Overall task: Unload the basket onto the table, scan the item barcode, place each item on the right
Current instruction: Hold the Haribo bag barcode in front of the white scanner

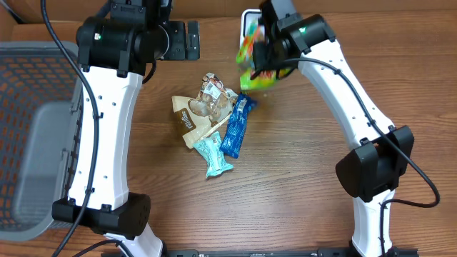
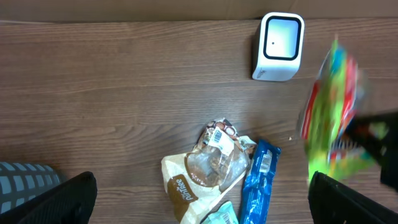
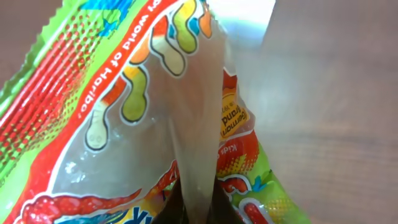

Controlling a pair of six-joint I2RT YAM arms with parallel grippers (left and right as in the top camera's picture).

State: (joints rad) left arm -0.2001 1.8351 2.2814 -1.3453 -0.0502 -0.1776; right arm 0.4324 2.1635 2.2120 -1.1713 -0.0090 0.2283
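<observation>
Haribo gummy bag sits pinched in my right gripper: the jaws are closed tight on the clear back seam of the bag, and in the right wrist view that seam runs straight down into the dark fingers. The green, red and yellow print fans out on both sides of the seam, and this back side faces the wrist camera. Just beyond the bag's top edge I see a pale, blurred patch, which I take to be the white barcode scanner. From overhead, the bag hangs at the gripper, just in front of the scanner at the far edge of the wooden table. In the left wrist view the bag is smeared with blur, so I cannot read any barcode. Nearer in, near the table's middle, three other snacks lie touching: a clear cookie pouch, a blue bar wrapper and a teal bar wrapper. My left gripper hovers spread wide, holding nothing, beyond that pile. A grey mesh basket stands at the left edge.
</observation>
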